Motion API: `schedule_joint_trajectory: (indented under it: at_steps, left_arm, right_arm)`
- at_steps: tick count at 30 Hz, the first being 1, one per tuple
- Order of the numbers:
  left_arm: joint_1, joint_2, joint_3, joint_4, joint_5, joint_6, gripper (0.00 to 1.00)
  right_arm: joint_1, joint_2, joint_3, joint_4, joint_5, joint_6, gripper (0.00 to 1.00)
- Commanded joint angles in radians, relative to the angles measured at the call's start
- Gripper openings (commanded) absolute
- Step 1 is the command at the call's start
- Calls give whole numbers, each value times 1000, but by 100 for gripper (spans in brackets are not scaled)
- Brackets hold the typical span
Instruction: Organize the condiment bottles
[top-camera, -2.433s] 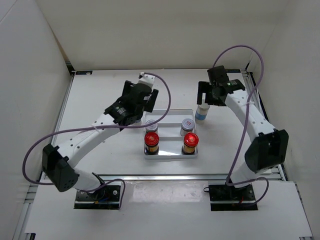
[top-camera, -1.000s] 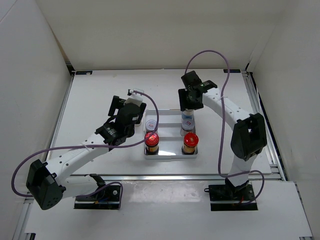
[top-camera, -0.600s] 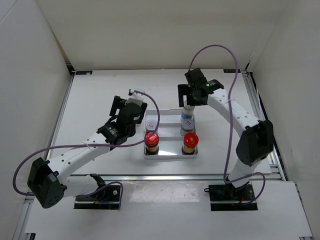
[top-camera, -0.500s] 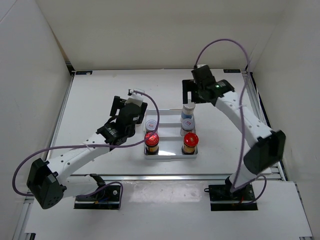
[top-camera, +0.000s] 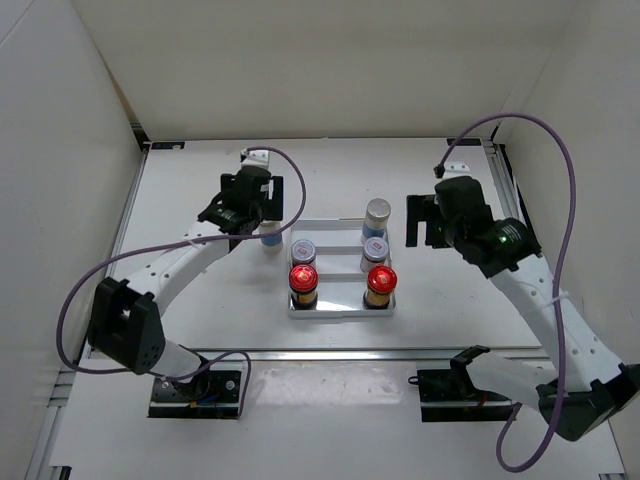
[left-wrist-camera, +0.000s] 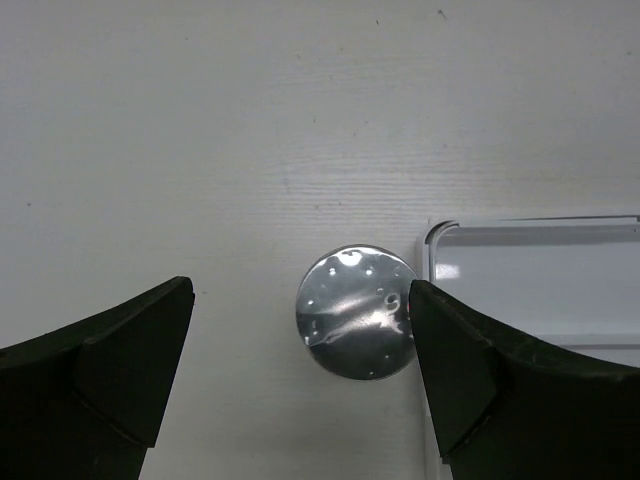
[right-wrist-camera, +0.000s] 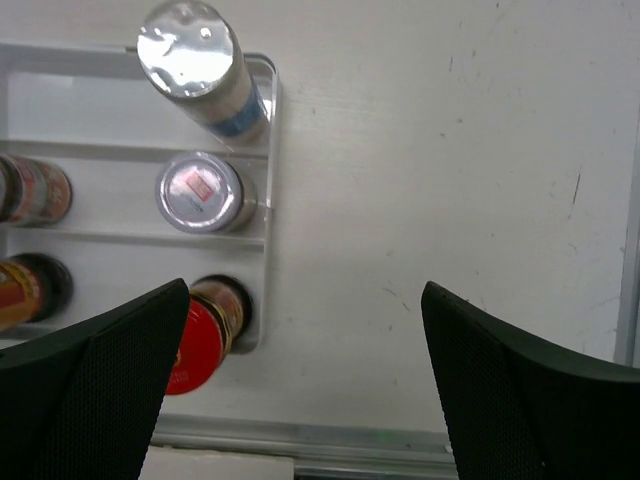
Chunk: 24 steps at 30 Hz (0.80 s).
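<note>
Silver-capped cylindrical shaker stands on white tabletop between fingers of wide-open left pincer, just outside white divided plastic tray; right pincer, open too, hangs right of 5 trayed shakers.

Centre frame from above, five condiment bottles stand upright in the white tray. The left red-capped bottle and the right red-capped bottle, both amber-brown, fill the row nearest the bottom of the picture. Above them sit the left short silver-capped bottle and the right short silver-capped bottle. The tall silver-capped bottle, with a white-blue label, holds the upper right compartment. The sixth bottle stands outside, just left of the tray's upper left corner. In my left wrist view its shiny cap sits low and central, just beside that rounded corner.
</note>
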Motion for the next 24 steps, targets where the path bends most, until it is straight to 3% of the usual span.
schedule_joint_trajectory:
  at_steps: [1, 11, 14, 17, 18, 20, 21, 24]
  left_arm:
    - [17, 36, 46, -37, 133, -33, 99]
    - [26, 109, 37, -37, 133, -33, 99]
    - [26, 109, 37, -37, 133, -33, 93]
    - [26, 109, 37, -37, 133, -33, 75]
    - [26, 100, 37, -37, 133, -33, 58]
    - [11, 57, 59, -37, 101, -44, 42]
    - [-1, 40, 76, -37, 78, -44, 29]
    - [-64, 3, 119, -37, -8, -56, 14]
  right_arm:
    - [-2, -93, -19, -24, 3, -14, 100]
    - [-2, -158, -61, -33, 3, -36, 100]
    - [-2, -158, -61, -33, -17, -36, 100]
    - [-2, -158, -61, -33, -27, -36, 100]
    - [-2, -158, -61, -33, -27, -36, 100]
    - [-2, -158, -61, -33, -37, -36, 100]
    - [-2, -158, -61, -33, -37, -36, 100]
    - [-2, -149, -70, -33, -37, -36, 100]
